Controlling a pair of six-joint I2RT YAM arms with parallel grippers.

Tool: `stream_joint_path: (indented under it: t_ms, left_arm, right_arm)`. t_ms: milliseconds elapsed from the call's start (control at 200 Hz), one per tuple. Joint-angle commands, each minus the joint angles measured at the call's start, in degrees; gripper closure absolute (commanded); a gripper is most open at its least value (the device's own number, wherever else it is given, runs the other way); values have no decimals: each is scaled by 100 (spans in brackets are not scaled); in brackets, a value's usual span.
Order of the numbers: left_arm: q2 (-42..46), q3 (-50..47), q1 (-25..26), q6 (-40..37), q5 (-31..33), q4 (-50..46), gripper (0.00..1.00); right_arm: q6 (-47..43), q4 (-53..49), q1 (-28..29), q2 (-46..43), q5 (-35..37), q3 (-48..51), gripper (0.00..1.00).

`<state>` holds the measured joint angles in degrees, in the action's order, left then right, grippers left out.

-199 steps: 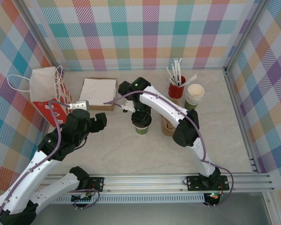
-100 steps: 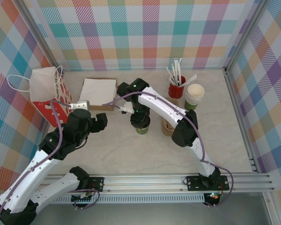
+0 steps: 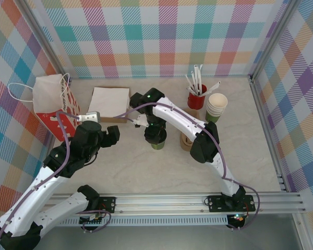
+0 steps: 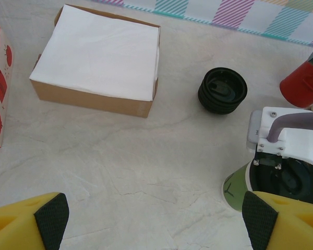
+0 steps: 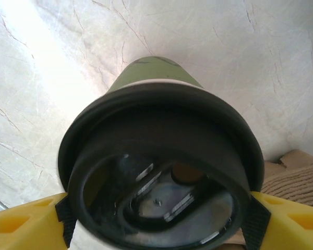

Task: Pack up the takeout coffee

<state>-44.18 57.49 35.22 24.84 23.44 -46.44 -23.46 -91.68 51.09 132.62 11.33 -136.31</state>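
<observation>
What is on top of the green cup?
A round black lid sits on the green cup and covers its mouth. The right end effector straddles the lid's rim, one finger on each side. Whatever is inside the cup is hidden by the lid.

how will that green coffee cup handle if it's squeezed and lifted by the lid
The takeout coffee looks like paper, so its wall would probably dent under a hard squeeze. Its black lid seems glossy plastic, likely slippery and apt to pop off. Narrower at the base, it may tip if nudged high.
</observation>
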Motion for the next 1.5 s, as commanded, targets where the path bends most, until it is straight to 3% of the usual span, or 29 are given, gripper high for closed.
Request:
stream_joint_path:
  t_ms: [0, 435, 620, 790, 955, 1115, 1260, 1495]
  left_arm:
    - [-3, -88, 6, 80, -39, 108, 12]
    - [-11, -123, 7, 292, -246, 139, 11]
    - [-162, -253, 10, 612, -916, 389, 12]
    - [-432, -486, 7, 848, -1774, 975, 15]
    - [-1057, -505, 2, 1252, -2792, 1572, 17]
    - [-1943, -324, -3, 1634, -3480, 1792, 22]
    - [-2609, -33, -7, 1885, -3606, 1588, 34]
    - [-3128, 70, -20, 2038, -3596, 1772, 40]
  right_arm:
    - [-72, 2, 42, 28, -174, -181, 16]
    - [106, 84, 7, -485, -249, -204, 5]
    - [446, 186, -139, -1080, -521, 1, 2]
    - [940, 775, -457, -1948, -850, 1081, 2]
    - [1722, 1448, -949, -2611, -1354, 2198, 7]
    - [2807, 2507, -1348, -3096, -2359, 3254, 14]
    - [3281, 3157, -1374, -3128, -2749, 3733, 22]
    - [3603, 3451, -1426, -2873, -2523, 3946, 26]
